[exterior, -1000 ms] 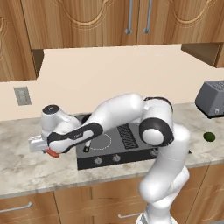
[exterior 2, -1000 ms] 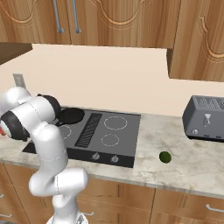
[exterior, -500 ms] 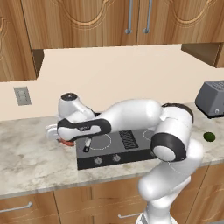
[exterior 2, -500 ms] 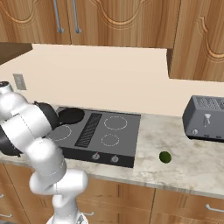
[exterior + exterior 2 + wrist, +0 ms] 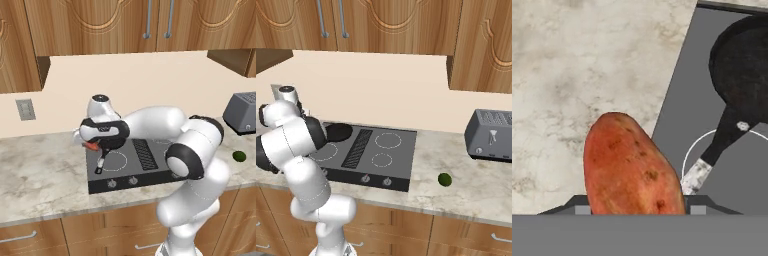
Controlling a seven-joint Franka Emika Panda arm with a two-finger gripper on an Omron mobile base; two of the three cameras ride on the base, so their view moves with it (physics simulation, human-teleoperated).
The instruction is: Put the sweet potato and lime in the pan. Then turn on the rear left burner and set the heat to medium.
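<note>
Sweet potato carried over the stove's left edge.

Left base view: the gripper [image 5: 94, 146] is clamped on the sweet potato [image 5: 90, 146], just left of the pan [image 5: 111, 144] on the stove [image 5: 145, 165]; the lime [image 5: 239, 156] lies on the counter [image 5: 40, 170] far right. Right base view: the lime [image 5: 444, 179] sits between stove [image 5: 371, 157] and toaster [image 5: 491, 135]. Hand view: the sweet potato [image 5: 631, 170] hangs above the counter [image 5: 587, 65], beside the pan [image 5: 742, 65] handle.
</note>
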